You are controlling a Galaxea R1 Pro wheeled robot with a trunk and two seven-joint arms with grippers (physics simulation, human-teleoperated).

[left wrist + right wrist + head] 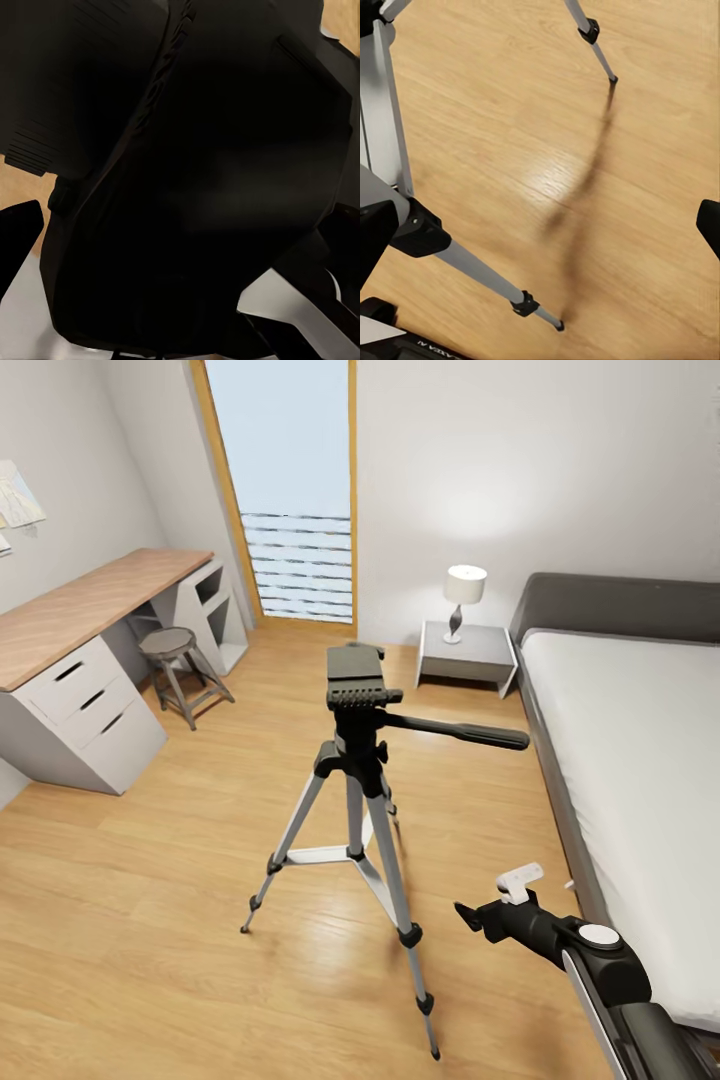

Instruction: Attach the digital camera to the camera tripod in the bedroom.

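Observation:
The camera tripod stands on the light wood floor in the middle of the bedroom, its silver legs spread and its long pan handle pointing right. A small black mounting plate with no camera on it sits on the tripod's head; no red button is visible. My right gripper hangs low to the tripod's right, near the bed, open and empty. In the right wrist view the tripod legs cross the floor between the spread fingers. A dark mass takes up most of the left wrist view.
A grey bed runs along the right. At the back stand a nightstand with a lamp and a tall wood-framed window. A wood-topped desk and a small round stool are at the left.

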